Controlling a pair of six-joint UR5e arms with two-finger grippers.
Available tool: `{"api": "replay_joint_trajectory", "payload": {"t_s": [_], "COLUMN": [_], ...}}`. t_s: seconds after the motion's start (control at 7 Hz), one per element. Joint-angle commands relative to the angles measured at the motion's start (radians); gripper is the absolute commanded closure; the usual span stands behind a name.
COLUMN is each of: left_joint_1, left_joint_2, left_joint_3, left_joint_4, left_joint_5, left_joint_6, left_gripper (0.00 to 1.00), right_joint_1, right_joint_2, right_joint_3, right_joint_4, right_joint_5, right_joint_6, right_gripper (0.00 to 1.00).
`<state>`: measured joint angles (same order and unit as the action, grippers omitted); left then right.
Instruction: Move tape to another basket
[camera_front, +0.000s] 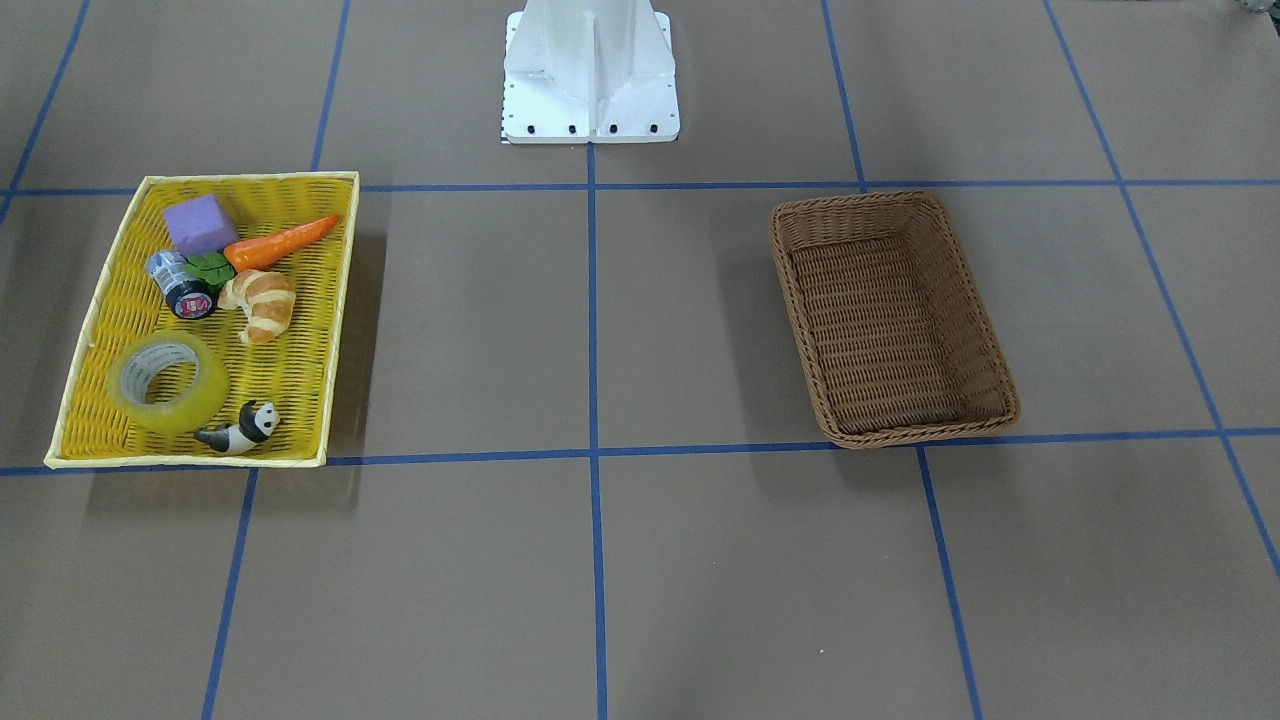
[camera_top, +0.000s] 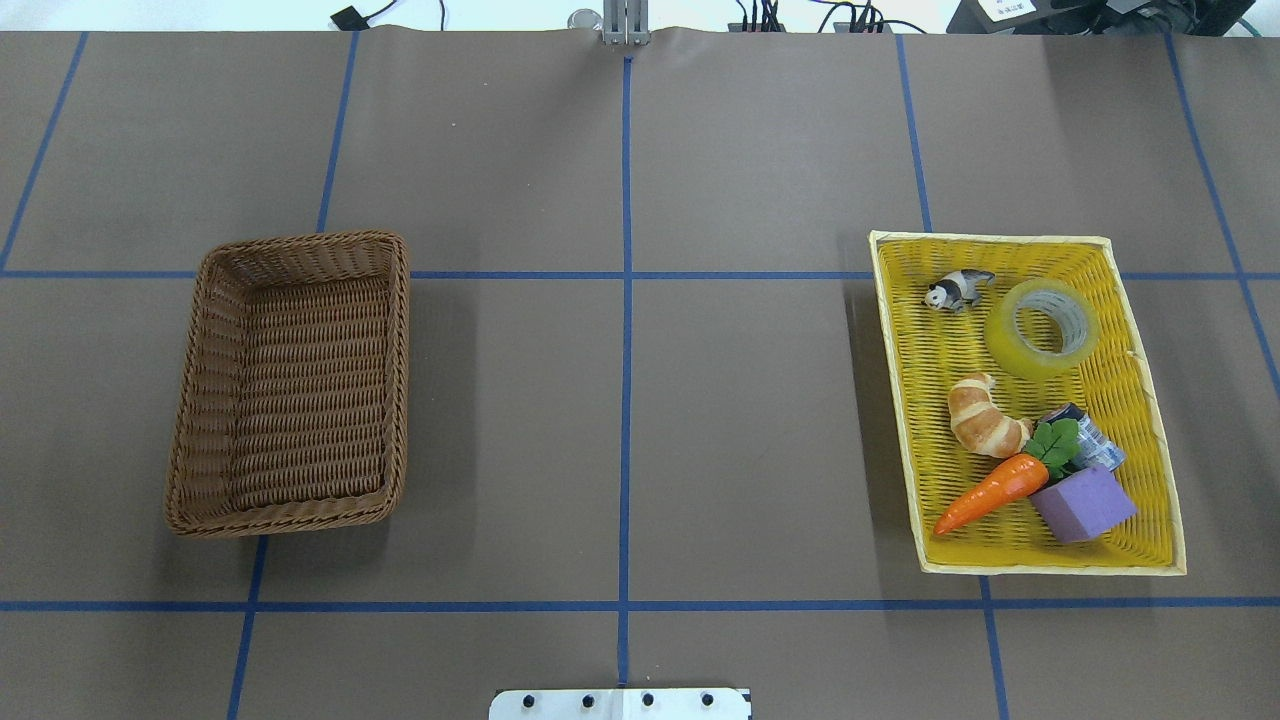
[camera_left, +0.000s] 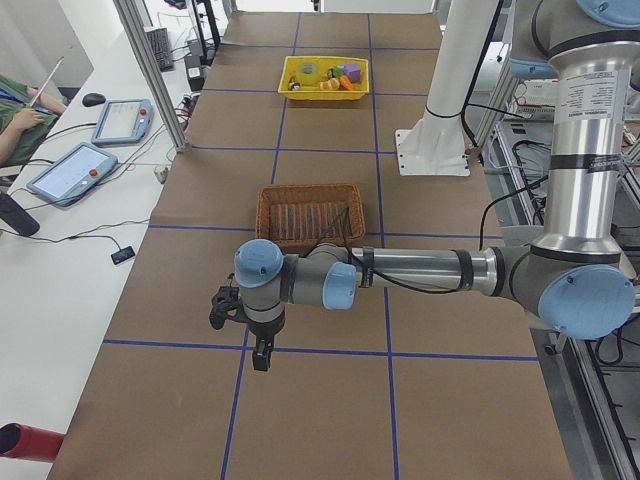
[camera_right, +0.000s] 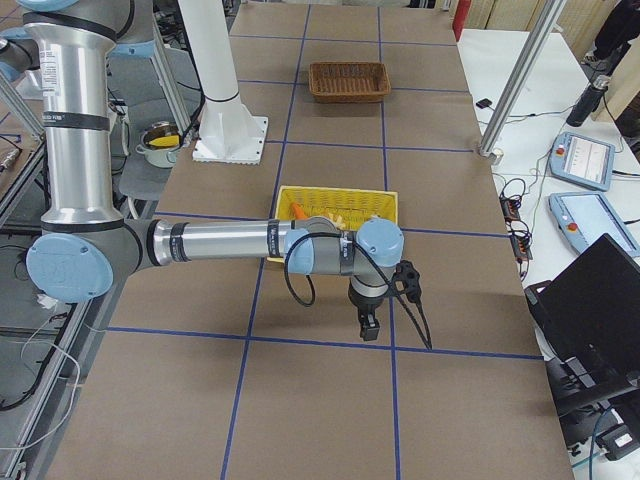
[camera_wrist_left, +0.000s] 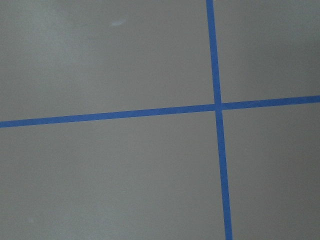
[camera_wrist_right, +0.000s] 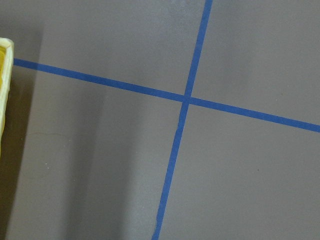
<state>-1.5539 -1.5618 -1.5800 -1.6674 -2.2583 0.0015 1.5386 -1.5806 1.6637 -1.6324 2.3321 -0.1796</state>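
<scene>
surface (camera_top: 760, 150) grey-brown, blue grid lines. tape (camera_top: 1008, 340) translucent yellow, pale core. basket (camera_top: 300, 238) brown wicker weave. tray (camera_top: 990, 237) bright yellow weave, pale rim. carrot (camera_top: 985, 495) orange. cube (camera_top: 1083, 503) purple.

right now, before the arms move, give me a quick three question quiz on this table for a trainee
1. True or false: the tape lies in the brown wicker basket.
2. Which thing lies closest to the tape? A: panda figure. B: purple block. C: carrot.
3. On which of the robot's sides does the yellow tray sit?

Key:
1. False. The tape lies in the yellow tray.
2. A.
3. The right side. The basket is on the left.
</scene>
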Motion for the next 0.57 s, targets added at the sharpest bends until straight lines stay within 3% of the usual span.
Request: {"api": "replay_joint_trajectory", "payload": {"t_s": [0.0, 0.43], "left_joint_1": [0.0, 0.0], "left_joint_2": [-0.001, -0.001], "left_joint_3": [0.0, -0.014], "left_joint_4": [-0.008, -0.008], "left_joint_5": [0.002, 0.002], "left_joint_6": [-0.003, -0.005], "left_gripper": [0.02, 0.02], "right_joint_1": [0.0, -0.02], "right_joint_2": [0.002, 0.036], "right_joint_3": [0.037, 0.125], "right_joint_4": [0.0, -0.003], "right_joint_5": [0.004, -0.014], "right_joint_6": [0.0, 0.002], "right_gripper": [0.0, 0.0]}}
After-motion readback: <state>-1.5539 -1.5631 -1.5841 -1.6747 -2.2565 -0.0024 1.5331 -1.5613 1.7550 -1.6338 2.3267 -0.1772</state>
